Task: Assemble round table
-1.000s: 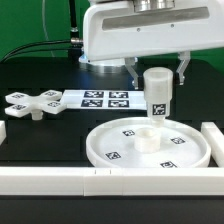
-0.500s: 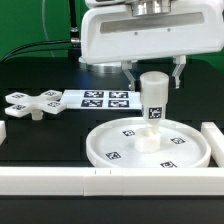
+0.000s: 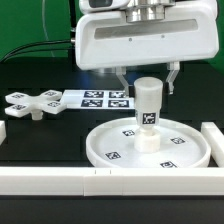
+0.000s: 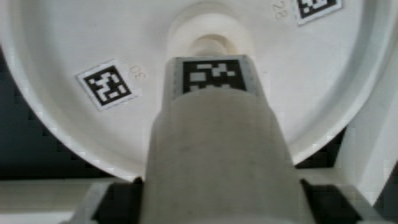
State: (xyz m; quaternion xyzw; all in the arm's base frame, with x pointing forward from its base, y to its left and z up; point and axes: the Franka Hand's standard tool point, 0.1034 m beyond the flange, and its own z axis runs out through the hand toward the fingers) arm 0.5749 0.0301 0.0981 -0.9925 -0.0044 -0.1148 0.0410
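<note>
The white post (image 3: 148,103) stands upright in my gripper (image 3: 147,84), which is shut on its upper part. The post's lower end is at the central hub (image 3: 148,143) of the large round disc (image 3: 100,150); I cannot tell whether it is seated. In the wrist view the post (image 4: 217,130) fills the middle between my black pads (image 4: 125,200), which touch its sides. It points at the hub (image 4: 214,42) of the tagged disc (image 4: 71,60). The cross-shaped foot (image 3: 30,103) lies loose at the exterior view's left.
The marker board (image 3: 105,98) lies behind the disc. A long white rail (image 3: 60,180) runs along the front, and another rail (image 3: 213,137) stands at the exterior view's right. A green wall and cables are behind.
My gripper has carried the post toward the exterior view's left and down, from beside the hub to right over it. The disc and foot have not moved.
</note>
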